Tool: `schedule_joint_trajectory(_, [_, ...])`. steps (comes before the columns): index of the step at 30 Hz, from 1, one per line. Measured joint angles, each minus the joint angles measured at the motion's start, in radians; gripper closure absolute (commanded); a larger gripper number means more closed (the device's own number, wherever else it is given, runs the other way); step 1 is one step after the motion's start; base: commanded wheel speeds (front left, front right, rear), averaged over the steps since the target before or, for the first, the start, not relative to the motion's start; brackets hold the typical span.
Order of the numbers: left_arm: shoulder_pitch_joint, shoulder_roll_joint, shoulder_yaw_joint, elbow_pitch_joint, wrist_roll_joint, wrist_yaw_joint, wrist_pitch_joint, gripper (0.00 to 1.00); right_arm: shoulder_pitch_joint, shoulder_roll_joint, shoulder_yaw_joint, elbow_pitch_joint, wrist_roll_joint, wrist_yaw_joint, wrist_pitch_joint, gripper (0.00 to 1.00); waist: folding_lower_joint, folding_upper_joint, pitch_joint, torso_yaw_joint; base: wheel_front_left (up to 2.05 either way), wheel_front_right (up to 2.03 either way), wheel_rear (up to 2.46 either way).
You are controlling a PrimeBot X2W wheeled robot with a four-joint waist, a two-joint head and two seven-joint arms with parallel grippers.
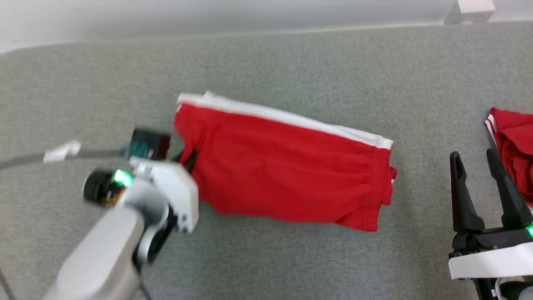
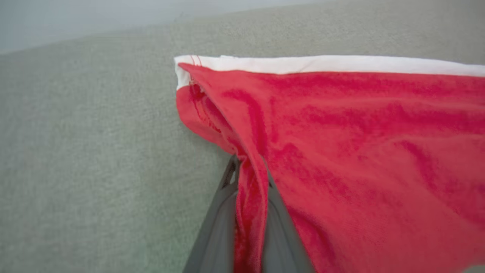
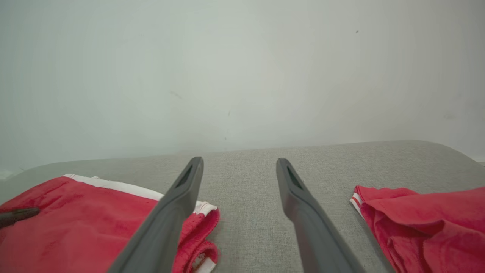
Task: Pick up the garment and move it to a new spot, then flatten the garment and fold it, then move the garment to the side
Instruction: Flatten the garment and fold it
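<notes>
While the left hand [image 1: 189,159] is clamped tight on a pinch of fabric at their left edge, the red shorts [image 1: 287,171] lie mostly flat in the middle of the grey cloth-topped table [image 1: 291,58]. A white stripe [image 1: 291,118] runs along the far side and the gathered waistband end points right. Further right, the right hand [image 1: 474,155] has its fingers spread wide and is holding nothing. It's near another red garment [image 1: 514,141] bunched up at the frame's right edge.

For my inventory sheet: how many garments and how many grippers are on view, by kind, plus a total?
Red garments: 2, the middle garment and the side garment.
Grippers: 2, the left gripper and the right gripper.
Total: 4.
</notes>
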Motion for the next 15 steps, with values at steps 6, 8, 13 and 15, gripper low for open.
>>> schedule_joint_trajectory(6, [0.274,0.049,0.053,-0.271,-0.054,0.138,0.016,1.0,0.03,0.002,0.0,0.003,-0.002,0.0,0.006,0.0,0.0,0.0,-0.041,0.011,0.0,0.0,0.0])
schedule_joint_trajectory(8, [0.324,0.049,0.064,-0.314,-0.07,0.159,0.009,1.0,0.04,0.003,-0.006,0.002,-0.005,0.0,0.011,0.0,0.0,0.0,-0.045,0.019,0.0,0.0,0.0])
schedule_joint_trajectory(13, [0.359,0.034,0.085,-0.332,-0.076,0.176,-0.064,0.0,0.044,0.003,-0.005,0.001,-0.007,0.0,0.022,0.0,0.0,0.0,-0.052,0.021,0.0,0.0,0.0])
schedule_joint_trajectory(15, [0.36,0.024,0.111,-0.335,-0.059,0.191,-0.145,0.0,0.043,0.003,-0.002,-0.005,-0.016,0.0,0.025,0.0,0.0,0.0,-0.054,0.018,0.0,0.0,0.0])
